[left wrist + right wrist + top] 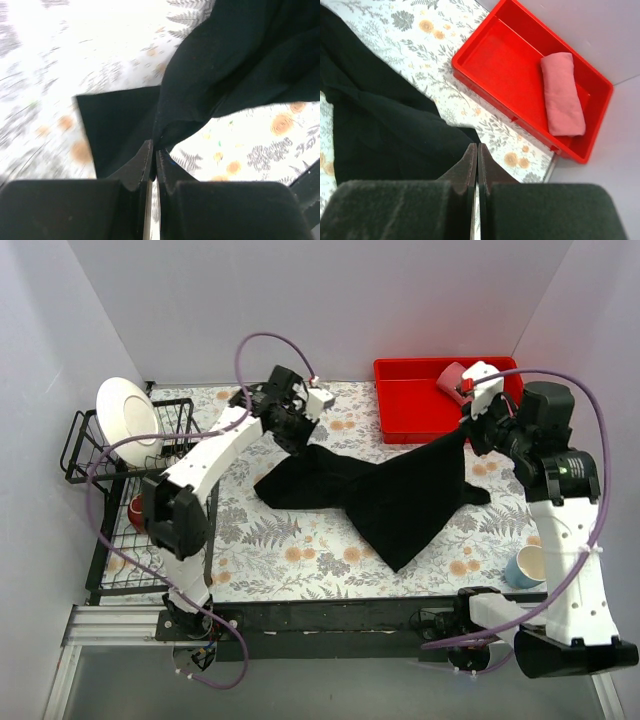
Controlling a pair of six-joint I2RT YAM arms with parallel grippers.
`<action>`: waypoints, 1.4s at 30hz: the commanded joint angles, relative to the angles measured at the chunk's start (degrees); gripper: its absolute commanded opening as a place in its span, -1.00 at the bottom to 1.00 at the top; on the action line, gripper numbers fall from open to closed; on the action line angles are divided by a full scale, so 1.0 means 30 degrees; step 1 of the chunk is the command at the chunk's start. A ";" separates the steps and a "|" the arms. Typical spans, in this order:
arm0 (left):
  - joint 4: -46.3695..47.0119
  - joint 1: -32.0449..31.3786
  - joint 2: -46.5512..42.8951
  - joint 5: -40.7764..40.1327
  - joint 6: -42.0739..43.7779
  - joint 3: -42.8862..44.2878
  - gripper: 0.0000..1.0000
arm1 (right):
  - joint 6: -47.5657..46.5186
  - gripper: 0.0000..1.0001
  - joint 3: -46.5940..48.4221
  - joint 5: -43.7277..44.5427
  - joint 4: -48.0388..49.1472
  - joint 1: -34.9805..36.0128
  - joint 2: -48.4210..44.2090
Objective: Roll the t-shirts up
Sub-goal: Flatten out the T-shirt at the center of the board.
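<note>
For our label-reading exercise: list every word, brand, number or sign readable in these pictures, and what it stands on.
No text can be read.
The black shirt, red bin and pink roll show no print or label; a green spot on the right arm is too small to tell.

No text, label, brand, number or sign is legible in any of the three views. The right arm point(570, 468) shows a small green spot on its dark housing in the top view. It is too small to tell whether it is lettering.
</note>
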 commanded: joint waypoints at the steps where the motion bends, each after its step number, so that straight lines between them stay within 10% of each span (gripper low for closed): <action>1: -0.3325 0.1434 -0.3512 -0.2335 0.0043 -0.0873 -1.00 | -0.1968 -0.97 -0.0047 0.1144 -0.1321 -0.0008 -0.2237; 13: -0.0341 0.4953 -0.4430 -0.3304 0.0983 -0.6304 -1.00 | -0.5749 -0.97 -1.0039 0.3580 -0.1585 -0.0037 -0.6697; 23: 0.0661 0.4895 -0.5445 -0.3015 0.3344 -0.6389 -0.12 | -0.5811 -0.97 -1.0276 0.2967 -0.1382 -0.0037 -0.5614; 42: -0.0662 0.2786 -0.4486 -0.1339 -0.0305 -1.1459 -0.17 | -0.3407 -0.97 -0.9837 0.1590 -0.0355 -0.0008 -0.3827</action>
